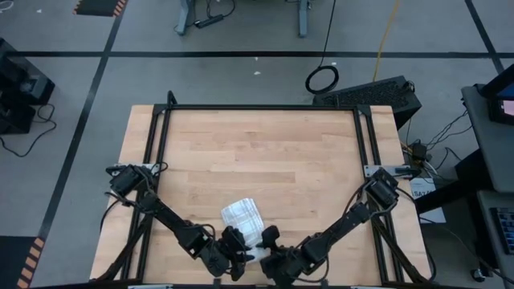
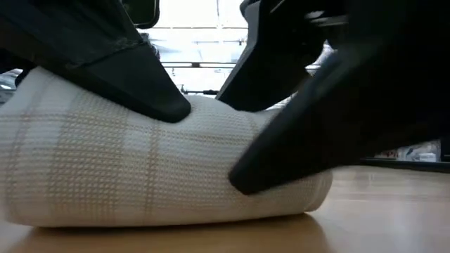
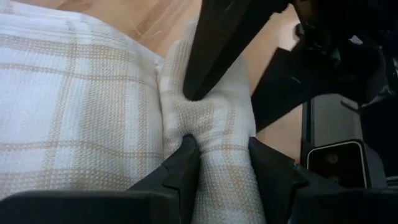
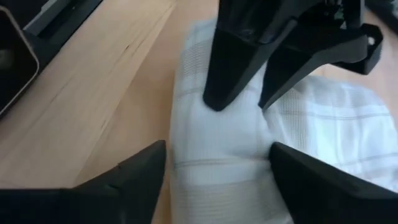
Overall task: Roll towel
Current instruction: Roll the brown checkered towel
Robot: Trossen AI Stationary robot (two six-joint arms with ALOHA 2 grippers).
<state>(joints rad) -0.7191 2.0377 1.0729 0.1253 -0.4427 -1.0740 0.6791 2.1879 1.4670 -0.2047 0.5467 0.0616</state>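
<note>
Pictured on the wooden table [image 1: 265,152], near its front edge at centre: the towel [image 1: 243,215], only its near end wound into a thick roll and kept from springing loose. Clamped onto a fold at the roll's end, the left gripper [image 3: 222,152], apparently to hold the shape. Straddling the roll without gripping, jaws spread wide, the right gripper [image 4: 217,158], seemingly about to grip.

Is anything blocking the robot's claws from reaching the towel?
Nothing visible does. The left claw is pinching a fold of the towel. The right claw stands open with a finger on either side of the same end, and only the left claw's fingers lie ahead of it.
</note>
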